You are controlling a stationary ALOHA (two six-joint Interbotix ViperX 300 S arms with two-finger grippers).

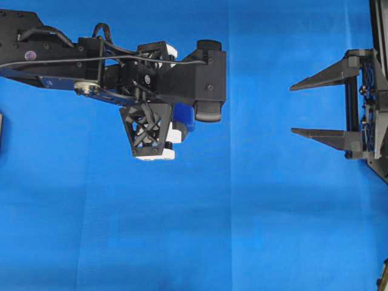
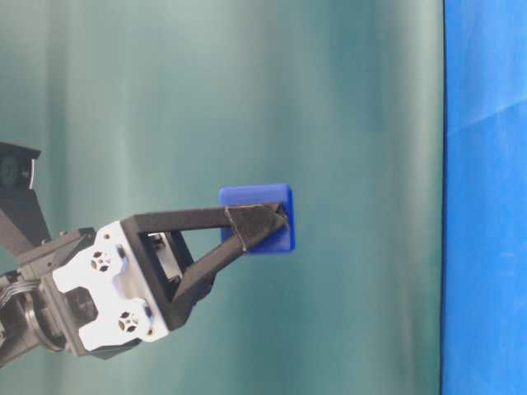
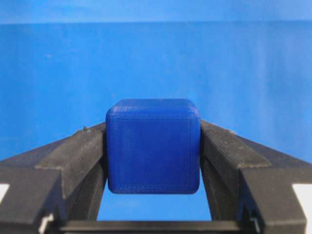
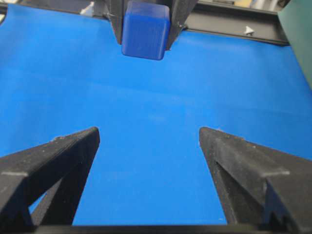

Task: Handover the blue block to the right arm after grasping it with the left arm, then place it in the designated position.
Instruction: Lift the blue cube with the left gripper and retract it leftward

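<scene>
The blue block point(image 3: 153, 146) is a small dark-blue cube, clamped between the two black fingers of my left gripper point(image 3: 153, 130) and held off the cloth. From overhead only a corner of the block point(image 1: 185, 116) shows under the left gripper point(image 1: 182, 121), which hangs in the upper left. The table-level view shows the block point(image 2: 257, 197) at the tip of one finger point(image 2: 255, 224). My right gripper point(image 1: 291, 109) stands wide open at the right, pointing toward the block with a clear gap between them. In the right wrist view the block point(image 4: 145, 30) sits ahead of the open right gripper point(image 4: 148, 131).
Bright blue cloth point(image 1: 242, 230) covers the table. A black rail point(image 4: 234, 22) runs along the far edge in the right wrist view. A dull teal backdrop point(image 2: 247, 82) fills the table-level view. Dark objects touch the overhead view's left edge point(image 1: 1, 130) and lower right corner point(image 1: 384, 276).
</scene>
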